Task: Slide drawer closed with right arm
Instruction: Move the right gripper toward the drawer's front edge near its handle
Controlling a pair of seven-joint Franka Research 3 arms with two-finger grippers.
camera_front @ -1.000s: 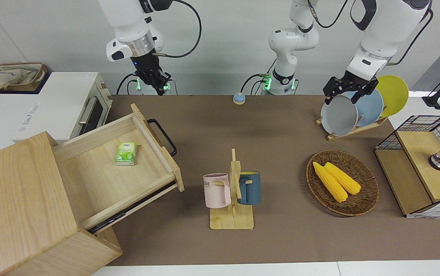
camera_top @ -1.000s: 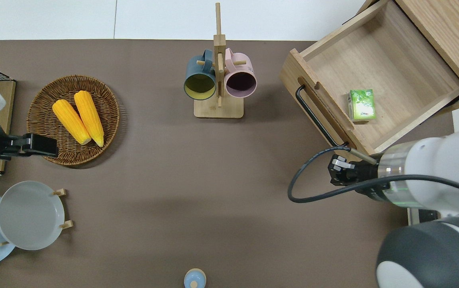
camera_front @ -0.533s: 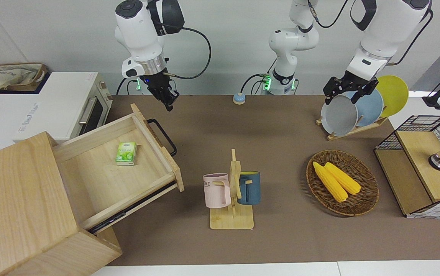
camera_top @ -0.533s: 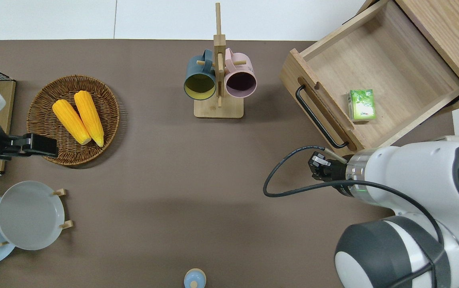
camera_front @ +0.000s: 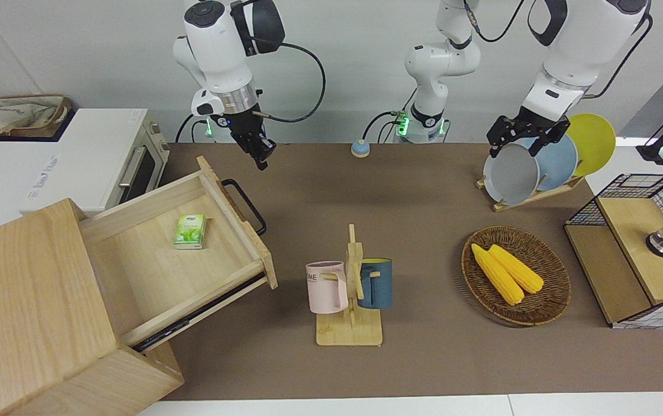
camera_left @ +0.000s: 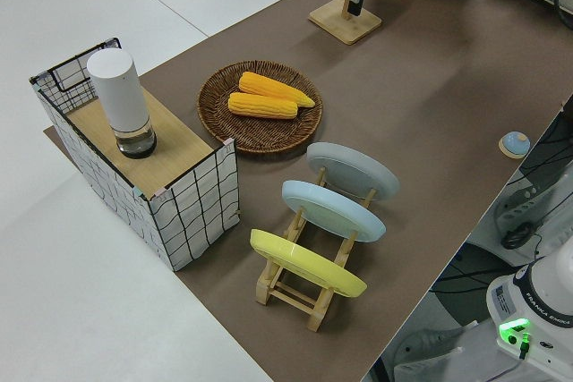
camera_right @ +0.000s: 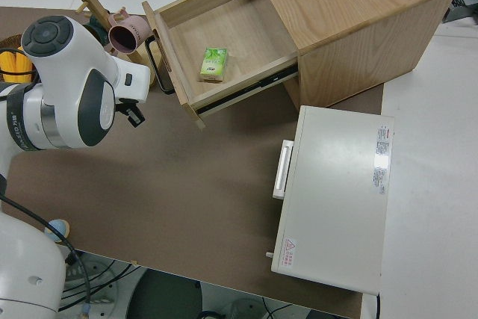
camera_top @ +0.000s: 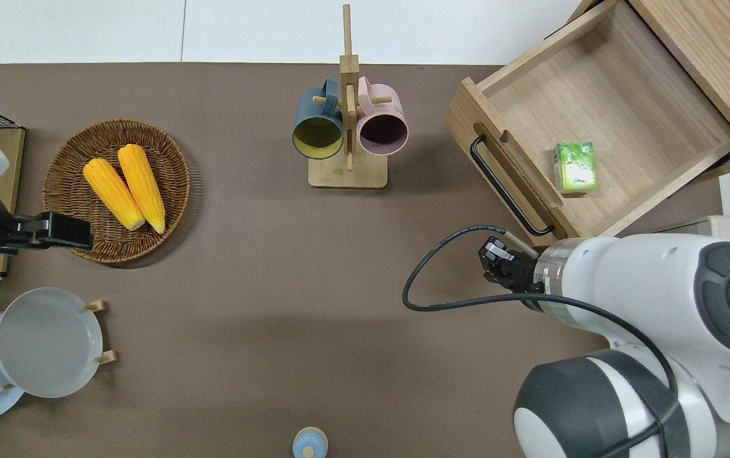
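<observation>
The drawer (camera_front: pixel 135 260) is pulled far out of the light-wood cabinet (camera_front: pixel 25 289) at the right arm's end of the table. Its black bar handle (camera_front: pixel 246 205) faces the table's middle. A small green carton (camera_front: pixel 190 231) lies in it. My right gripper (camera_front: pixel 262 157) looks shut and empty. It hangs over the brown mat just beside the handle's end nearer to the robots, not touching it. In the overhead view the gripper (camera_top: pixel 491 257) is a short way from the handle (camera_top: pixel 506 187) and the drawer (camera_top: pixel 626 108). The left arm is parked, its gripper (camera_front: pixel 517 138) open.
A white toaster oven (camera_front: pixel 95 162) stands beside the cabinet, nearer to the robots. A mug rack (camera_front: pixel 350 289) with two mugs stands mid-table. A basket of corn (camera_front: pixel 516 274), a plate rack (camera_front: pixel 531 167) and a wire box (camera_front: pixel 637 248) are toward the left arm's end.
My right gripper has come down and swung toward the table's middle, past the handle's near end. The drawer, the carton and the left arm have not moved.
</observation>
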